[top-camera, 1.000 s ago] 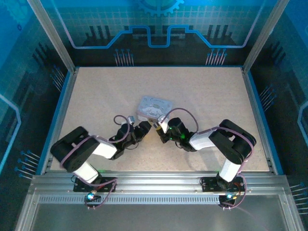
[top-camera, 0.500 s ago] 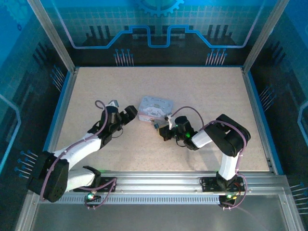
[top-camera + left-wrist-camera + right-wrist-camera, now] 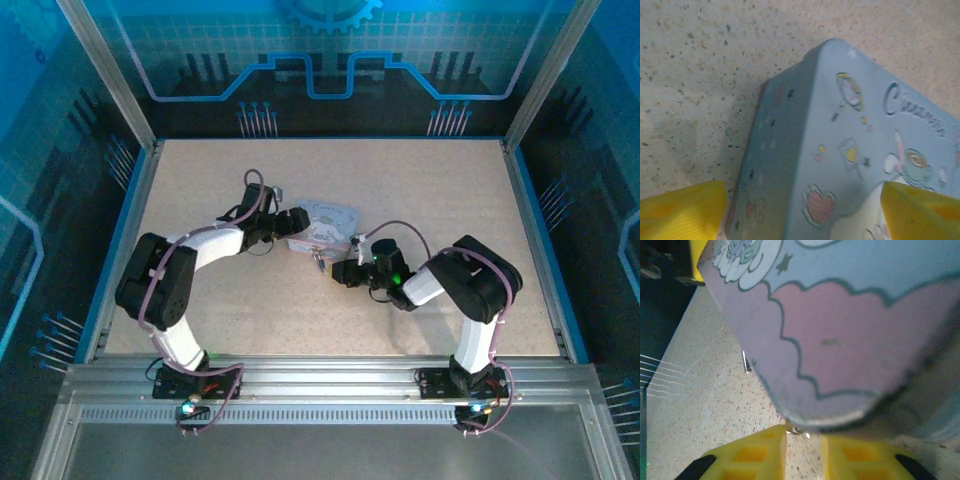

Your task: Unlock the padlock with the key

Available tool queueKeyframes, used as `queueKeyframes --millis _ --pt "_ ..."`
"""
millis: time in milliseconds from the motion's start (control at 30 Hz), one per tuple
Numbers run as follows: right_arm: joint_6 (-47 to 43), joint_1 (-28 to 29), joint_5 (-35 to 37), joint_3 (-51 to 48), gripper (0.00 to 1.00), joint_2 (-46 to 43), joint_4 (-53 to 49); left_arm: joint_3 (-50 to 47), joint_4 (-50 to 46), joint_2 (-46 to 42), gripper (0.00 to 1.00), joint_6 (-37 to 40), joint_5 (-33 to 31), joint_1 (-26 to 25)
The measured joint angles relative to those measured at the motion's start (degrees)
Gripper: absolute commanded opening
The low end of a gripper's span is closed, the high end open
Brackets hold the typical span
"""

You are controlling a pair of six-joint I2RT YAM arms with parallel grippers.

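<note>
Overhead view bright, sharp, blue-tinted edges; right wrist view blurred, box (image 3: 840, 330) out of focus.

Speckled beige table (image 3: 430, 190). Pale-blue printed box (image 3: 328, 218) near centre, left gripper (image 3: 292, 222) at its left end. Off its front edge, right gripper (image 3: 338, 270) beside a tiny metallic item, possibly the padlock (image 3: 318, 261).

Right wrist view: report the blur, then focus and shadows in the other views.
Right wrist view: the box sits too close, print smeared; table speckle sharper. Left wrist view: box print fairly crisp, soft shadow on the table beside it. Top external view: blue cast on the walls, table evenly lit.
</note>
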Motion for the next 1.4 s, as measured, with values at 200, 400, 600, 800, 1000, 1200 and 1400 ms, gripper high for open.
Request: queueKeyframes --millis 200,400,600,800,1000,1200,1400 --pt "-1.42 -2.16 -1.46 -1.18 0.42 -4.87 -2.51 -0.04 1.84 0.92 0.73 0.48 1.49 0.11" --pt "-2.56 -5.09 -4.15 1.07 0.43 -5.29 -5.14 -3.72 7.78 0.26 0.70 -0.13 2.23 0.24" --pt "-4.48 -8.68 -6.99 6.43 0.43 -2.82 -7.19 -9.62 12.15 -3.08 0.68 -2.16 2.25 0.33" --pt "-6.19 -10.43 -8.09 9.05 0.44 -2.14 -8.50 -14.12 16.04 -5.42 0.68 -4.28 2.25 0.22" --pt "-6.64 -8.81 -8.26 7.65 0.45 -4.90 -11.72 -16.79 17.77 -7.23 0.68 -5.75 1.53 -1.07" --pt "-0.92 -5.27 -9.16 6.05 0.45 -4.59 -9.75 -17.90 17.77 -8.50 0.68 -5.99 0.52 -2.21" --pt "4.48 -3.39 -8.96 6.23 0.44 -0.70 -5.92 -18.53 17.18 -9.40 0.68 -6.19 0.28 -2.78"
